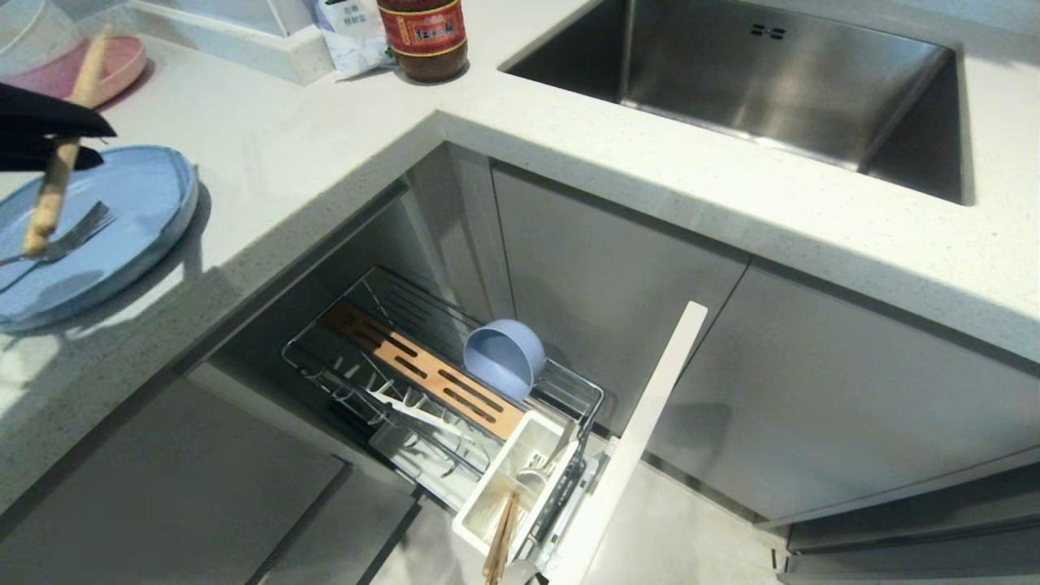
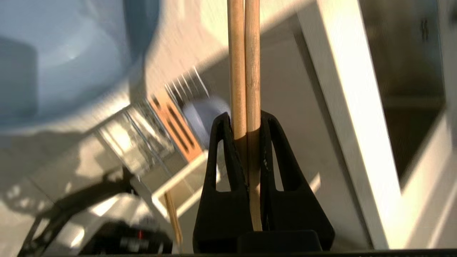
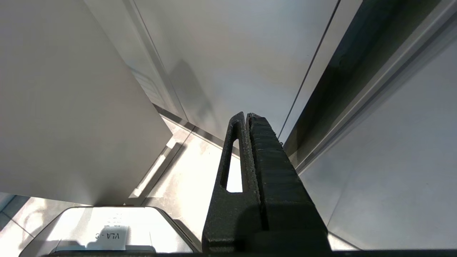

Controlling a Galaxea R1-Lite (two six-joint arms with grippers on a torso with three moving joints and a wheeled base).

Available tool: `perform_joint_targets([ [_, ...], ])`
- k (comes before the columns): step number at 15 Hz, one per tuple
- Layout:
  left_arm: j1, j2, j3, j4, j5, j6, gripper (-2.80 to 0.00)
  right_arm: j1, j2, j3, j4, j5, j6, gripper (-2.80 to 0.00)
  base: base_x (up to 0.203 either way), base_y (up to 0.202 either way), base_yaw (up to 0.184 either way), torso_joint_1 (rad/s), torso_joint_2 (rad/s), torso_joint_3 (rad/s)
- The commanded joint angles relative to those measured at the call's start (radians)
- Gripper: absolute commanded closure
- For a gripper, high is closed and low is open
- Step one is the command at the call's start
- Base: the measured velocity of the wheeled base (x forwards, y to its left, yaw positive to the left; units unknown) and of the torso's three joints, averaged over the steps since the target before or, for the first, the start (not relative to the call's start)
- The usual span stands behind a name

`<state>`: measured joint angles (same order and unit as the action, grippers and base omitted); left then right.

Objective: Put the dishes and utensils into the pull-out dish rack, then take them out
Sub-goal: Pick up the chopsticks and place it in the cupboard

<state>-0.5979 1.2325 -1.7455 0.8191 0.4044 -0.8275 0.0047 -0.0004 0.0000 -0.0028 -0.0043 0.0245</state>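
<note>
Head view shows the left gripper (image 1: 61, 142) at the far left edge, over the table (image 1: 325, 146), its jaws pinching a pair of wooden chopsticks (image 1: 50, 195). The sticks hang slanted below the jaws, their lower ends over the light-blue plate (image 1: 138, 219) that lies flat on the table right under the gripper. A silver fork (image 1: 69, 240) rests on that plate, its tines just beside the lower ends of the chopsticks. Beyond the jaws, further back on the table, sits a pink plate (image 1: 122, 65); a dark sauce bottle (image 1: 422, 36) stands well off to the side, and the steel sink (image 1: 772, 81) lies beyond that.

Down below the table's edge, well apart from the jaws, the pull-out dish rack (image 1: 455, 390) stands drawn out of the cabinet. The small light-blue bowl (image 1: 504, 357) sits tilted on its side in the wire part, just beside the slotted wooden strip (image 1: 422, 370). The white utensil box (image 1: 512, 479) at the rack's front end holds another pair of chopsticks (image 1: 500, 540) and some metal utensils.

From the left wrist, the left gripper (image 2: 246, 121) has the two sticks (image 2: 244, 60) side by side, clamped between the black fingers (image 2: 221, 150).

The right gripper (image 3: 246, 117) hangs low beside the grey cabinet fronts (image 3: 232, 53), jaws pressed together with nothing between them.
</note>
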Motion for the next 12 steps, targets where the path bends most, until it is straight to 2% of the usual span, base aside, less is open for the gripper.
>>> perform_joint_targets([
  [1,-0.117,-0.011,0.063,0.005,0.001,-0.013,0.00,0.000,-0.004,0.002,0.000,0.000,0.000,0.00,0.000,0.000,0.000,0.000,0.00,0.000],
  [4,-0.220,0.015,0.108,0.059,0.000,-0.025,0.00,0.000,-0.003,0.002,0.000,0.000,0.000,0.00,0.000,0.000,0.000,0.000,0.00,0.000],
  [7,-0.250,0.075,0.119,0.180,-0.007,-0.023,0.00,0.000,-0.004,0.002,0.000,0.000,0.000,0.00,0.000,0.000,0.000,0.000,0.00,0.000],
  [9,-0.250,0.095,0.117,0.247,-0.082,-0.014,0.00,0.000,-0.004,0.002,0.000,0.000,0.000,0.00,0.000,0.000,0.000,0.000,0.00,0.000],
  [12,-0.249,0.094,0.118,0.323,-0.198,0.070,0.00,0.000,-0.004,0.002,0.000,0.000,0.000,0.00,0.000,0.000,0.000,0.000,0.00,0.000],
])
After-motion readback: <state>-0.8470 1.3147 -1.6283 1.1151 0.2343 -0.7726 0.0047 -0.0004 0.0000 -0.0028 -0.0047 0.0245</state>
